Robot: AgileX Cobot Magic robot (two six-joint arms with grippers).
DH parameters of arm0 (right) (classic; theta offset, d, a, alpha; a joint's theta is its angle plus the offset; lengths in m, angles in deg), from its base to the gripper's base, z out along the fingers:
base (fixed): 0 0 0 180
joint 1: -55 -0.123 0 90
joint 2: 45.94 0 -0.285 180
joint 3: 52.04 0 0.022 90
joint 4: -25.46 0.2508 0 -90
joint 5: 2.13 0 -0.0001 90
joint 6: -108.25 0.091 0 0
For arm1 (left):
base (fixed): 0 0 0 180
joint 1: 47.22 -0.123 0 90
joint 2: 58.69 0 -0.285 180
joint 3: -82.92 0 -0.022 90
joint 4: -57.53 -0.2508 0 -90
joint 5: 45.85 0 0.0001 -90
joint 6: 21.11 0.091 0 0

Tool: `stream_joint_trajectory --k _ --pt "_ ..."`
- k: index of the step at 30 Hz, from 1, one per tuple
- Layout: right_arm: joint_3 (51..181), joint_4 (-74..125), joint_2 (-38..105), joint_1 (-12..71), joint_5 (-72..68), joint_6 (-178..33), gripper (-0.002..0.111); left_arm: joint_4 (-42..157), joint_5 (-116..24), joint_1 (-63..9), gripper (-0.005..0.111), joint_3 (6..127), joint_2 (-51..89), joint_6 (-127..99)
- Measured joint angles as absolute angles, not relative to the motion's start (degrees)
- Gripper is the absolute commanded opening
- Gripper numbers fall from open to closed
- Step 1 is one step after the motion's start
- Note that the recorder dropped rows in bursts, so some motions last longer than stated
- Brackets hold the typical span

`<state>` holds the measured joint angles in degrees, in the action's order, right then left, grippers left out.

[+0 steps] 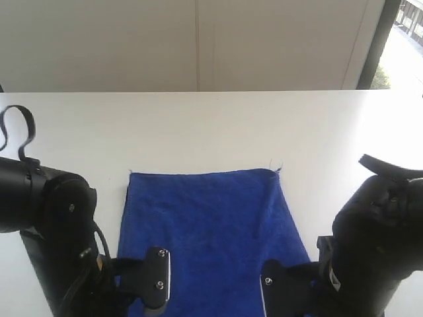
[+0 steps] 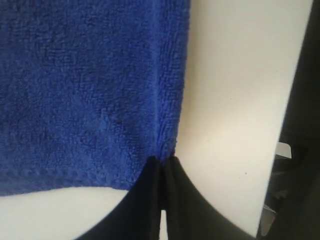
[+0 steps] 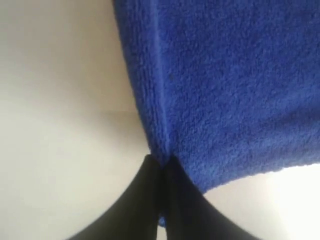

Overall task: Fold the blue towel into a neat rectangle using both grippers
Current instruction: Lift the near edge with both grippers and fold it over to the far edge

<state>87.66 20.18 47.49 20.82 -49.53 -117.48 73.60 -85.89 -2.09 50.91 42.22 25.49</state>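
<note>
the blue towel (image 1: 211, 231) lies flat on the white table (image 1: 198, 125), toward 6 o'clock of the exterior view, and its near edge runs out of the picture. its far edge is straight, with some loose threads (image 1: 276, 165) at the 1 o'clock corner.

the left gripper (image 2: 162, 162) has its two dark fingers pressed together on the towel's near corner at about 7 o'clock. a small ridge of cloth rises from the tips, so it is pinching the fabric. the right gripper (image 3: 161, 161) is closed the same way on the near corner at about 5 o'clock, with the hem caught between its fingers.

i judge the cloth to be light, soft and very limp. it will hang and sag between the two pinches, and the fuzzy pile should give good grip. the thin pinch at the very corner may slip if it is pulled fast. the corners are the right place to hold. the next move probably needs both corners lifted evenly and carried toward 12 o'clock, so that the edges meet.
</note>
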Motion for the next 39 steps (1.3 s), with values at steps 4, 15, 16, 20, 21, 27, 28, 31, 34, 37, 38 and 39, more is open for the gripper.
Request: stream_joint_trajectory --k 4,15,16,20,21,27,28,31,34,37,38,39 --pt "87.7 18.9 47.4 20.2 -50.2 -113.3 0.000 73.1 -86.0 -2.1 0.000 50.9 36.2 25.3" --pt "91.6 2.7 44.0 20.2 -46.8 -97.4 0.000 64.7 -79.7 -2.1 0.000 50.9 31.2 21.6" --pt "91.7 1.4 44.0 20.2 -46.1 -96.2 0.000 63.3 -78.6 -2.1 0.000 50.9 31.2 20.4" --pt "91.7 -6.4 44.0 20.2 -42.6 -89.5 0.000 58.2 -74.7 -2.1 0.000 50.9 31.2 17.4" --pt "91.7 -7.8 44.0 20.2 -41.8 -88.2 0.000 57.5 -74.0 -2.1 0.000 50.9 31.2 17.1" --pt "91.7 -20.7 43.9 20.2 -35.4 -75.9 0.000 54.7 -66.1 -4.2 0.000 50.9 31.2 15.3" --pt "91.7 -22.8 44.2 20.2 -35.3 -73.9 0.000 54.6 -65.3 -5.3 0.000 50.9 31.2 15.1" --pt "91.7 -25.5 46.8 22.0 -33.8 -71.8 0.000 54.5 -62.9 -7.4 0.000 50.9 31.2 15.0" --pt "91.7 -28.9 49.0 23.3 -31.6 -68.1 0.000 54.2 -60.2 -8.7 0.000 50.9 31.2 15.0" --pt "92.0 -33.3 50.5 23.9 -29.9 -64.1 0.000 53.4 -58.0 -9.4 0.000 50.9 31.2 15.0" --pt "92.3 -34.9 51.1 24.1 -29.8 -62.8 0.000 53.4 -57.5 -9.6 0.000 50.9 31.2 15.0" --pt "92.6 -36.3 51.5 24.2 -29.8 -61.3 0.000 53.3 -56.8 -9.8 0.000 50.9 31.3 15.0"
